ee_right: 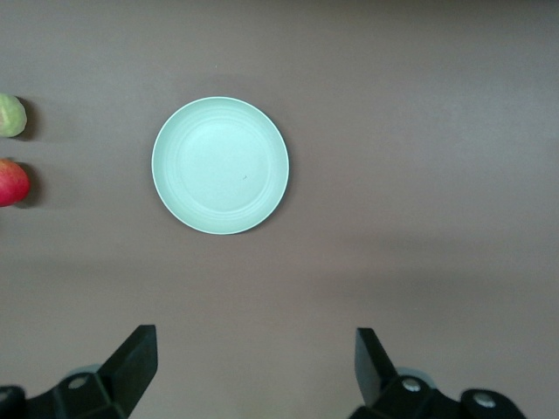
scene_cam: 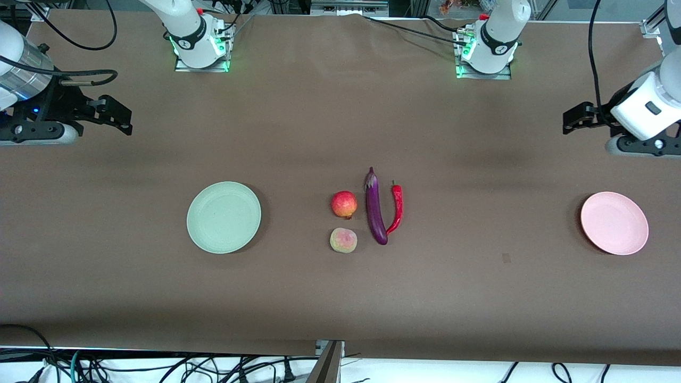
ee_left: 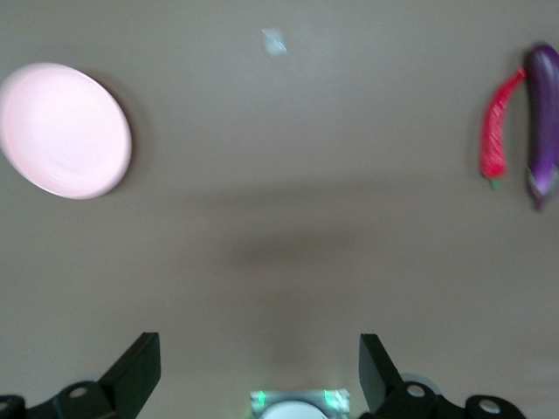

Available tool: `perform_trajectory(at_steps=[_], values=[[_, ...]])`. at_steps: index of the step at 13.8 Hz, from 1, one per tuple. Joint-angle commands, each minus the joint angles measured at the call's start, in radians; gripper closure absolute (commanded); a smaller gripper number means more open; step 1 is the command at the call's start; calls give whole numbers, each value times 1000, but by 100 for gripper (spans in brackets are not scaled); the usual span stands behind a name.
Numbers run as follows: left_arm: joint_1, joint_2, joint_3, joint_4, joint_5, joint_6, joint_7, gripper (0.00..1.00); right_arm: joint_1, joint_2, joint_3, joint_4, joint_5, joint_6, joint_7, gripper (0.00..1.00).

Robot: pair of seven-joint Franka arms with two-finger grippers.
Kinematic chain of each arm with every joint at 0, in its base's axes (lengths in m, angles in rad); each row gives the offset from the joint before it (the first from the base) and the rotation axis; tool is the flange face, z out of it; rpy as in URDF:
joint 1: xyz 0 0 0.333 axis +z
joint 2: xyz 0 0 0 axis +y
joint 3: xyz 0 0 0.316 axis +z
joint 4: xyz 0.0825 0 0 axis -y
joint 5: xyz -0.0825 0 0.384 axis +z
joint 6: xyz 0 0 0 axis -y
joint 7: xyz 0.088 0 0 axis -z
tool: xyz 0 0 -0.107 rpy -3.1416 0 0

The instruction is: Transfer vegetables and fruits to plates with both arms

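A brown-covered bench (scene_cam: 106, 276) carried everything. Both arms were near its end edges: the left claw (scene_cam: 577, 118) above the pink plate's end, the right claw (scene_cam: 114, 114) above the mint plate's end, each spread wide and empty. The mint plate (scene_cam: 224, 217) and pink plate (scene_cam: 614, 223) lay well apart, both bare. Mid-bench, the eggplant (scene_cam: 375, 207) ran lengthwise toward the front edge, with the chili (scene_cam: 397, 207) just beside it on the left arm's side, probably not touching. The pomegranate (scene_cam: 344, 205) and peach (scene_cam: 343, 240) lay on the right arm's side. The left wrist view showed the vegetables and the pink plate, the right wrist view the fruits and the mint plate.
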Motion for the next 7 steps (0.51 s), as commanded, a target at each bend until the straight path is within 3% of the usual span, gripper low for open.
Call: perform_trajectory(at_steps=[1,4,7], values=[[-20,56,-18,18,-42,-43,13,0,-3,-5,-1,10,-7,-19,-3,0],[-41,155,-24,18,-69,-19,12,0,-3,-1,-5,10,-19,-19,-12,0],[-87,232,-24,12,-77,117,6,0,-19,3,-15,10,-24,-27,-15,0]])
